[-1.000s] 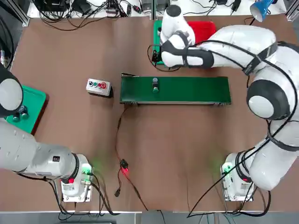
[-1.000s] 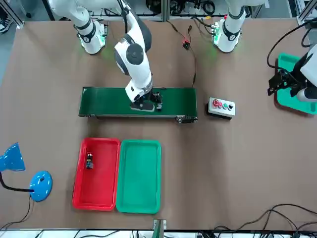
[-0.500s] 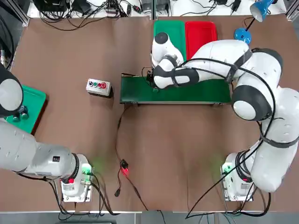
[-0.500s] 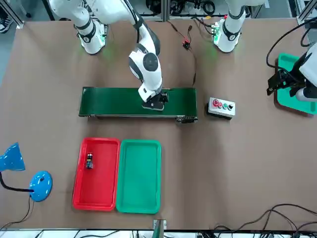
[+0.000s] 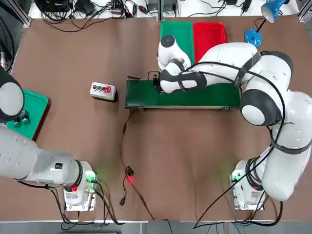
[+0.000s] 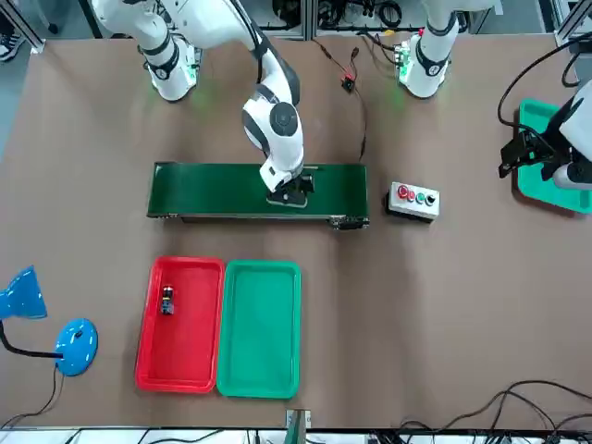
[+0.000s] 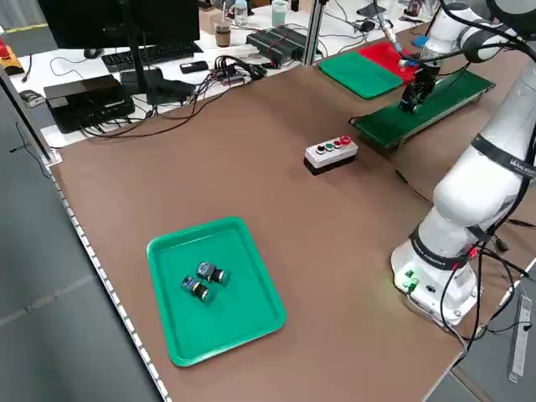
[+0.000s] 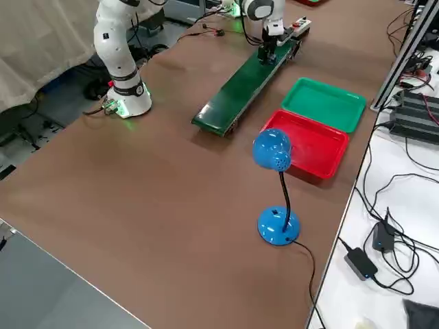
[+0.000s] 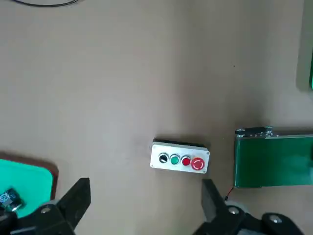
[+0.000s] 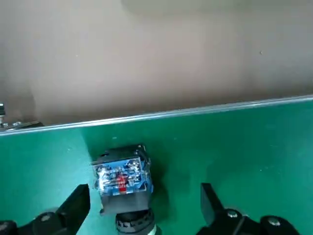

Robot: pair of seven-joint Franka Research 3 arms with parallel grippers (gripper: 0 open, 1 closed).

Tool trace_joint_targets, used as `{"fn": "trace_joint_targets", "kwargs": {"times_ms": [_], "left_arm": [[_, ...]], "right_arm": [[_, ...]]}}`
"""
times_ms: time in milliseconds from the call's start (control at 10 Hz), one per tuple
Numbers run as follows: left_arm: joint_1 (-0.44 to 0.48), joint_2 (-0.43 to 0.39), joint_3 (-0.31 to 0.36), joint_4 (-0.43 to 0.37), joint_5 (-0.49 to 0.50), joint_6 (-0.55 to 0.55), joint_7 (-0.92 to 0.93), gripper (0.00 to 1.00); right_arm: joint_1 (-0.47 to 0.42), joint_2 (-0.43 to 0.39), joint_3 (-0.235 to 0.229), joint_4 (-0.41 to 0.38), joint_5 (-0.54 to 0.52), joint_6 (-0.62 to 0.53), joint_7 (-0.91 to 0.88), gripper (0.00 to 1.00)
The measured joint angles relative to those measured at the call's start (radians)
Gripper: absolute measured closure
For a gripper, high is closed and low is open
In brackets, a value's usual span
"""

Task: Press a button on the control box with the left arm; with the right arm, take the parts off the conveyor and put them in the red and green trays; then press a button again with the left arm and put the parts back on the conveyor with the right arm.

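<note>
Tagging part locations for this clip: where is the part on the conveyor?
In the right wrist view, the part lies on the green conveyor, between the right gripper's open fingers.

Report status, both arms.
Right jaws open over part on conveyor. Left jaws open, left side, empty. Nothing seen blocking the part.

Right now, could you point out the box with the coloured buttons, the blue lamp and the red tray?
Button box [image 9: 179,157]: left wrist view, on its pale top face.
Blue lamp [image 8: 272,149]: right side view, on its head.
Red tray [image 6: 178,351]: front view, on its bare floor.
</note>
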Motion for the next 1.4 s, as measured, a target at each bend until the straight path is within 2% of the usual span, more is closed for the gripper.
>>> {"fn": "trace_joint_targets", "kwargs": {"times_ms": [300, 500, 600, 1000, 1400], "left_arm": [[0.000, 0.000, 0.000, 0.000, 0.000, 0.000, 0.000, 0.00], [0.000, 0.000, 0.000, 0.000, 0.000, 0.000, 0.000, 0.00], [0.000, 0.000, 0.000, 0.000, 0.000, 0.000, 0.000, 0.00], [0.000, 0.000, 0.000, 0.000, 0.000, 0.000, 0.000, 0.00], [0.000, 0.000, 0.000, 0.000, 0.000, 0.000, 0.000, 0.00]], "right_arm": [[0.005, 0.000, 0.000, 0.009, 0.000, 0.000, 0.000, 0.04], [0.005, 0.000, 0.000, 0.011, -0.001, 0.000, 0.014, 0.13], [0.007, 0.000, 0.000, 0.013, -0.001, 0.000, 0.022, 0.30], [0.007, 0.000, 0.000, 0.015, -0.001, 0.000, 0.041, 0.53], [0.005, 0.000, -0.012, 0.031, -0.003, -0.009, 0.043, 0.60]]}}
